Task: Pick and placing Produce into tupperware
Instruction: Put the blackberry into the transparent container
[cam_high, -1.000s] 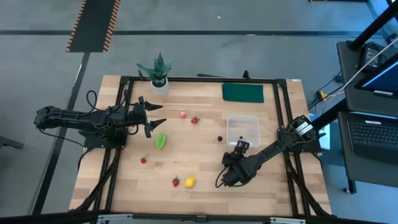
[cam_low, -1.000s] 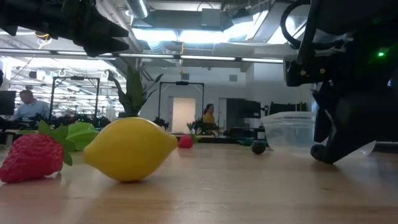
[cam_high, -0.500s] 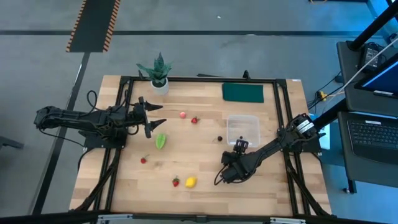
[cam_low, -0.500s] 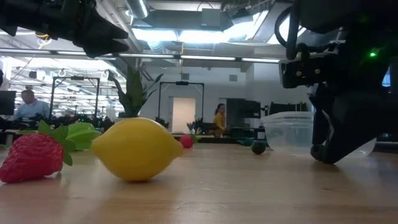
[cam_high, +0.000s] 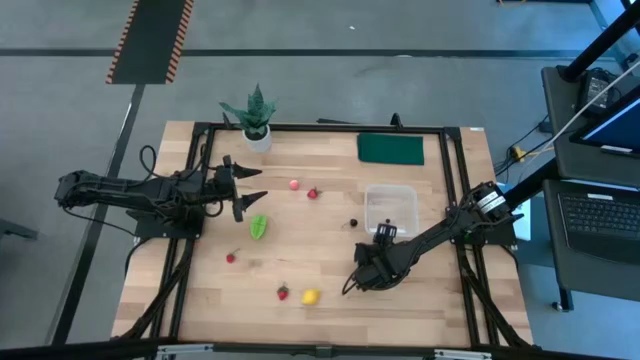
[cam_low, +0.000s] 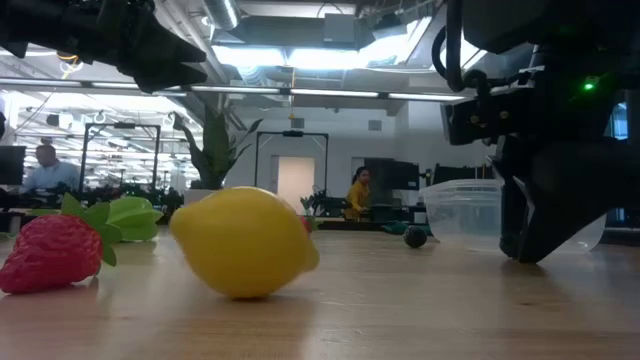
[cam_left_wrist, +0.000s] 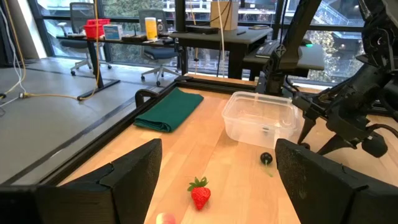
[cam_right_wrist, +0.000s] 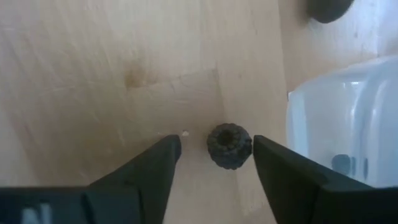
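My right gripper hangs low over the table, pointing down, near the tupperware. It is open, and a dark berry lies on the wood between its fingers. That berry is hidden in the high view. A second dark berry lies beside the clear box. The lemon and a strawberry lie near the near edge. Another strawberry, the green leafy piece, the pink fruit and a red cherry lie mid-table. My left gripper waits open at the left. My right gripper stands from above, pointing down, with a finger on either side of the dark berry. One finger is right beside the berry's edge, and I cannot tell whether it touches. The berry rests on the table.
A folded dark green cloth lies at the far right, and a potted plant stands at the far edge. Black frame rails run along the table's sides. Bare wood spreads between the pieces. People show in the room beyond.
My right gripper has come down a little, staying low. The lemon has rolled a little toward the table's right and turned about. The left arm has kept still.
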